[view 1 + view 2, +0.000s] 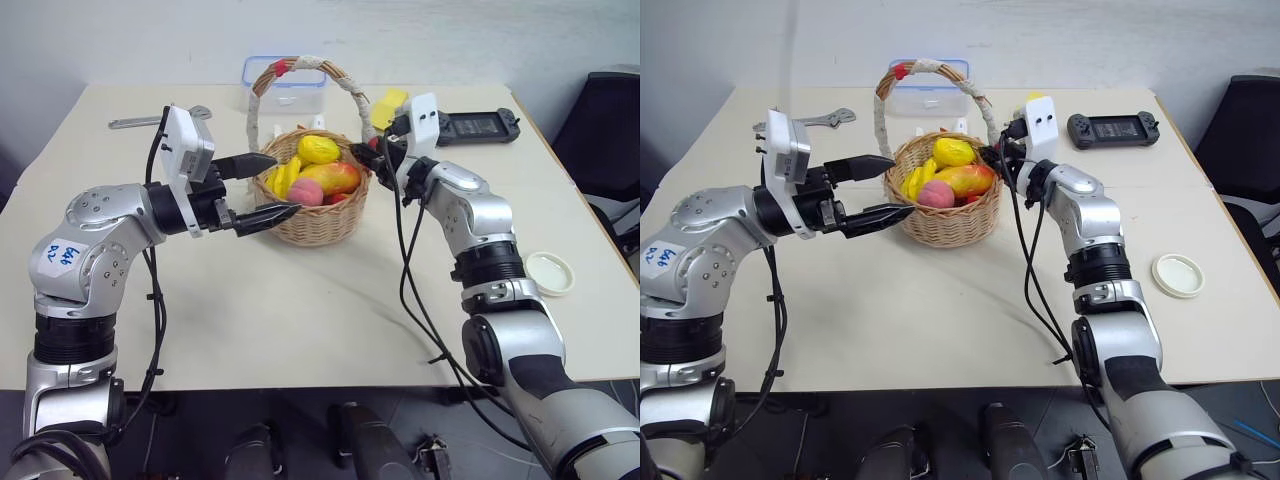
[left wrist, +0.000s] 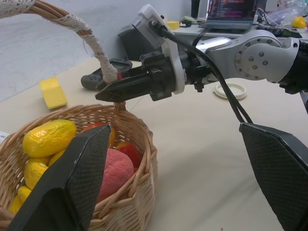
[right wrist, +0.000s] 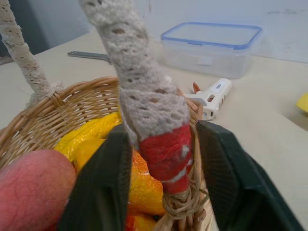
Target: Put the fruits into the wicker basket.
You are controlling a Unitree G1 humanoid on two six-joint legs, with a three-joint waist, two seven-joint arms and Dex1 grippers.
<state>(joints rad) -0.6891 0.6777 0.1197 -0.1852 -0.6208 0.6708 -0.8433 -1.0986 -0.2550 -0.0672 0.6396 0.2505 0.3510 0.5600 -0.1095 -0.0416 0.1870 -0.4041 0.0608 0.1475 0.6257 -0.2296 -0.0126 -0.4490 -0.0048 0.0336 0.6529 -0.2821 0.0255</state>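
The wicker basket [image 1: 318, 222] stands mid-table with its tall corded handle [image 1: 320, 68]. Inside lie a pink-red peach [image 1: 305, 192], a yellow lemon-like fruit [image 1: 318, 149] and other yellow and orange fruit [image 1: 336, 178]. My right gripper [image 3: 166, 130] is at the basket's right rim. Its fingers [image 3: 103, 183] are closed around the red-taped foot of the handle [image 3: 166, 154]. My left gripper [image 1: 283, 185] is open at the basket's left side, with one fingertip over the rim and one in front of the wall. It holds nothing.
A clear blue-rimmed box [image 1: 285, 75] stands behind the basket, with a white glue gun [image 3: 211, 94] beside it. A yellow sponge [image 1: 390, 103] and a black game controller [image 1: 480, 125] lie back right. A white dish [image 1: 549, 272] sits near the right edge, a metal wrench [image 1: 150, 121] back left.
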